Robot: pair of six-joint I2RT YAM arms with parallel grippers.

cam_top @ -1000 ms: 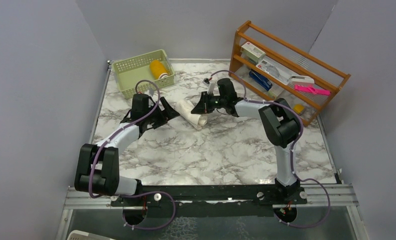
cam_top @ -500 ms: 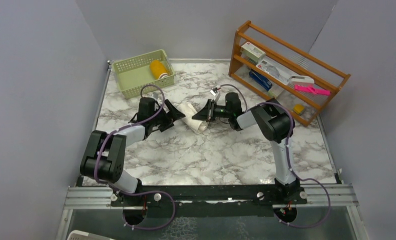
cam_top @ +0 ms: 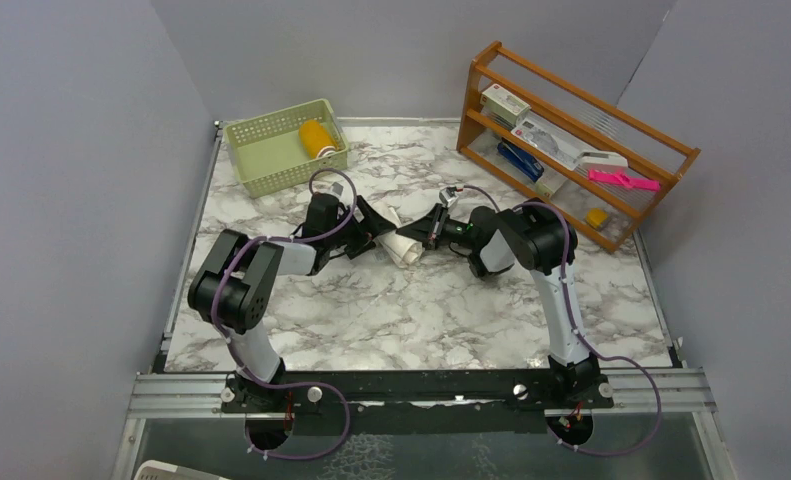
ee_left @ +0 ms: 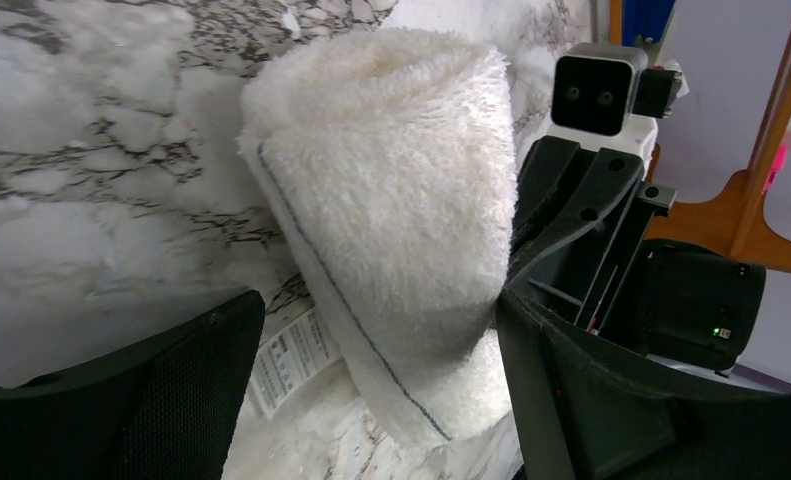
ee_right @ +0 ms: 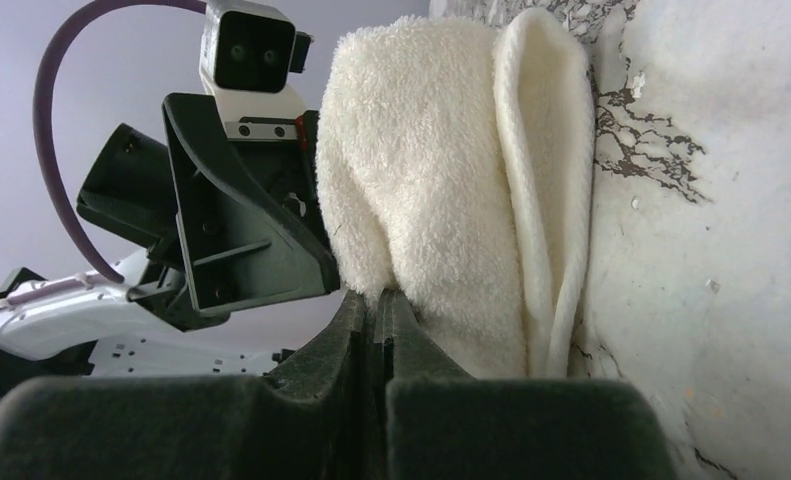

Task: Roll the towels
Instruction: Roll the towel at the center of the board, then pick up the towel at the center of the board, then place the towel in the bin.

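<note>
Cream-white towel [cam_top: 403, 243] rolled, middle of desk [cam_top: 421, 310]. Left fingers [ee_left: 171, 400] wide, straddling roll. Right fingers [ee_right: 421, 400] pressed together, tips at roll. Mustard-yellow towel [cam_top: 317, 138] rolled in green basket [cam_top: 261, 150], far left.

The cream-white towel [cam_top: 399, 240] — rolled — lies on the marble table [cam_top: 421, 310]; the mustard-yellow towel [cam_top: 317, 137] — rolled too — in the green basket [cam_top: 271, 140].

Your left arm [cam_top: 261, 268] and right arm [cam_top: 561, 300] share one build: white links between black joint housings. A purple cable [ee_right: 39, 110] loops along each. Both bases bolt to a black bar [cam_top: 411, 385] on a silver rail [cam_top: 171, 400]. Your fingers [ee_left: 181, 390] are matte black with a fine mesh texture. Each wrist carries a white two-lens camera [ee_left: 593, 92].
</note>
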